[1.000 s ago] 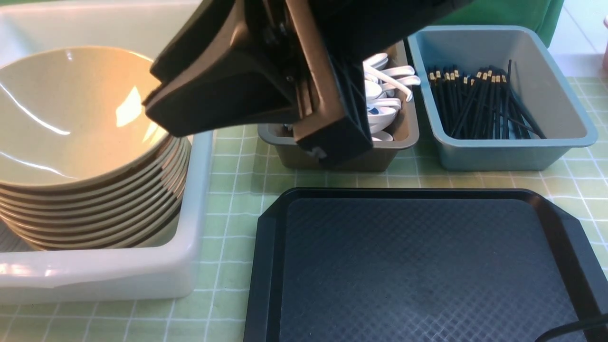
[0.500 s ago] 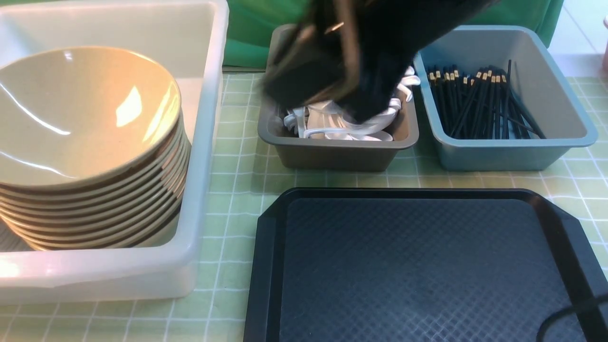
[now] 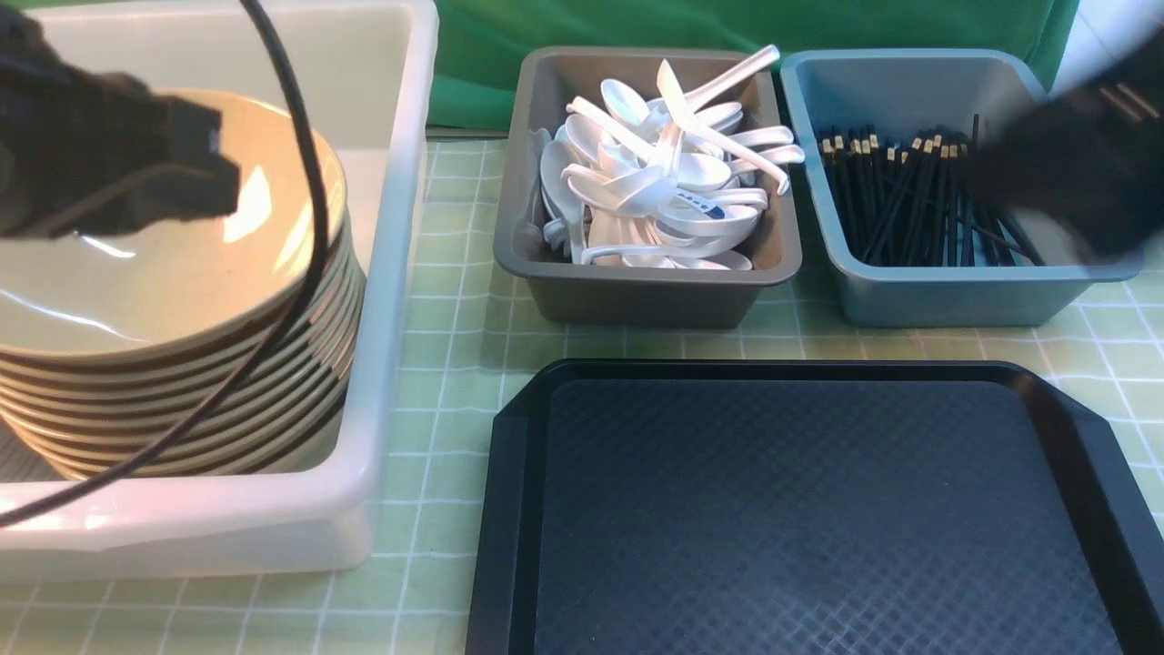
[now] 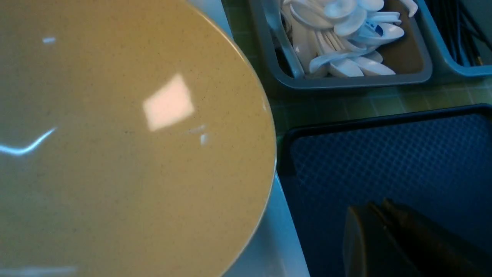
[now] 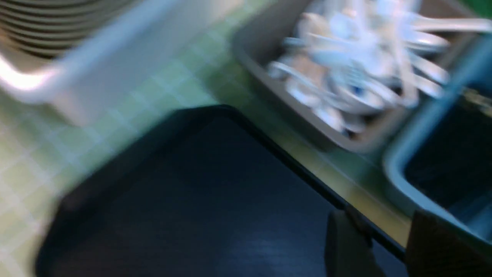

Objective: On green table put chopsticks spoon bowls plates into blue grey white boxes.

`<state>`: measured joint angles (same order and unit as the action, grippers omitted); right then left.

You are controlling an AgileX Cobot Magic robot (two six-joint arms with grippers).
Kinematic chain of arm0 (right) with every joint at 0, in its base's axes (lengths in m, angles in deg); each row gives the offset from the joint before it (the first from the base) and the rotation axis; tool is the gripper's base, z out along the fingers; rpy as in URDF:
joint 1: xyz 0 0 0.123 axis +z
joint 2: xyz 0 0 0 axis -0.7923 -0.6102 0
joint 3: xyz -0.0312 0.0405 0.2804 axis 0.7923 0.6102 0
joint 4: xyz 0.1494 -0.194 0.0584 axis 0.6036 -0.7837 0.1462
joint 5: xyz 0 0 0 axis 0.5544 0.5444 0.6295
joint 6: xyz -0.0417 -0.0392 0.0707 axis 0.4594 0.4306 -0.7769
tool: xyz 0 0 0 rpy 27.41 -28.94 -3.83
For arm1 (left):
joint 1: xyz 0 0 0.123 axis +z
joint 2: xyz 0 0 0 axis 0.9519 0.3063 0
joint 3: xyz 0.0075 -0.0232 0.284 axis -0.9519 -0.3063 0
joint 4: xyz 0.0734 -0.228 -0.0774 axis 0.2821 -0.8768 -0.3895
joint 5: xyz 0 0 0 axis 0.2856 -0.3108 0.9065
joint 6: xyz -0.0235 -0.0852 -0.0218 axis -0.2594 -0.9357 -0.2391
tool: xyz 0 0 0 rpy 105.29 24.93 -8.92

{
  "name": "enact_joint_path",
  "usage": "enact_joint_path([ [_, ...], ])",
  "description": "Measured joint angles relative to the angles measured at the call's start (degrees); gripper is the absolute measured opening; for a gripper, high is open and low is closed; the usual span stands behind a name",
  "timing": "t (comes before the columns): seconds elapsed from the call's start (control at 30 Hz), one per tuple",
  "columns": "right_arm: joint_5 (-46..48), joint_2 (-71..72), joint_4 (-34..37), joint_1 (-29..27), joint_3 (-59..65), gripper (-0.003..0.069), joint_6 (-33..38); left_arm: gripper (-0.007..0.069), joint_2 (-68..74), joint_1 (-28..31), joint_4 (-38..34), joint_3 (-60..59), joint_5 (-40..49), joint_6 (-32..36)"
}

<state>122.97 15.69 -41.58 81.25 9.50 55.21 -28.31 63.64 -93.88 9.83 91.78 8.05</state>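
Bowls (image 3: 173, 300) sat stacked in the white box (image 3: 391, 273) at the table's left, the top one tan and glossy. Spoons (image 3: 664, 191) were heaped in the grey box (image 3: 646, 291) in the middle, and black chopsticks (image 3: 909, 200) lay in the blue box (image 3: 955, 291) just beside it on the right. A black tray (image 3: 818, 509) lay bare on the green checked table (image 3: 455, 364) in front of the two small boxes.

The left arm (image 3: 100, 173) hung over the bowl stack with its cable (image 3: 300, 236) looping down across the bowls. In its wrist view the left gripper (image 4: 384, 238) had its jaws pressed together with nothing between them, above the tray near the white box's edge.

The right arm (image 3: 1082, 173) was a dark blur over the blue box's right side. In the blurred right wrist view the right gripper (image 5: 388, 246) showed a gap between its two fingers, with nothing seen in it, over the tray's edge near the blue box
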Motion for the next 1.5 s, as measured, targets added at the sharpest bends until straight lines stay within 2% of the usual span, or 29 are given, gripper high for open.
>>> enact_joint_path([
  [0.13,-7.74,11.15,-4.67,-0.05,15.29,0.0235,-2.85,-0.0001,-7.02,0.0,0.44,-2.61,0.29,-2.83],
  [0.27,-18.59,27.74,-5.84,-0.05,36.92,0.0235,-5.25,-0.0002,-22.48,-0.05,-0.56,-11.92,0.73,-4.57],
  [0.37,-23.14,33.78,-5.92,-0.05,43.78,0.0235,-6.03,-0.0002,-28.74,-0.05,-2.3,-17.87,0.49,-5.13],
  [0.47,-27.24,39.98,-6.12,-0.05,49.85,0.0231,-10.32,-0.0002,-38.71,-0.05,-8.14,-27.82,-2.22,-5.93],
  [0.5,-27.29,40.44,-6.12,-0.05,50.16,0.023,-10.93,-0.0002,-39.71,-0.05,-8.51,-28.33,-2.42,-5.94],
  [0.6,-27.78,42.89,-6.12,-0.05,50.98,0.0152,-13.7,-0.0002,-48.19,-0.05,-13.37,-36.29,-6.77,-5.94],
  [0.63,-27.78,42.94,-6.12,-0.05,50.98,0.0152,-13.7,-0.0002,-48.56,-0.05,-13.53,-36.29,-7.05,-5.94],
  [0.73,-28.04,43.08,-6.12,-0.05,50.98,0.0061,-13.91,-0.0002,-53.21,-0.05,-15.11,-39.4,-11.29,-5.94],
  [0.83,-27.66,43.08,-6.12,-0.05,50.98,0.0029,-13.91,-0.0002,-55.87,-0.05,-15.56,-40.26,-12.99,-6.06],
  [1.33,-26.54,43.09,-6.12,-0.05,51.48,0.0027,-14.02,-0.0002,-57.31,-0.05,-15.95,-40.5,-13.63,-5.75],
  [1.43,-26.54,43.09,-6.12,-0.05,51.48,0.0027,-14.07,-0.0002,-57.31,-0.05,-11.38,-41.64,-17.48,-0.2],
  [1.5,-26.51,43.09,-6.12,-0.05,51.48,0.0027,-14.07,-0.0002,-57.37,-0.05,-7.41,-44.28,-24.22,3.46],
])
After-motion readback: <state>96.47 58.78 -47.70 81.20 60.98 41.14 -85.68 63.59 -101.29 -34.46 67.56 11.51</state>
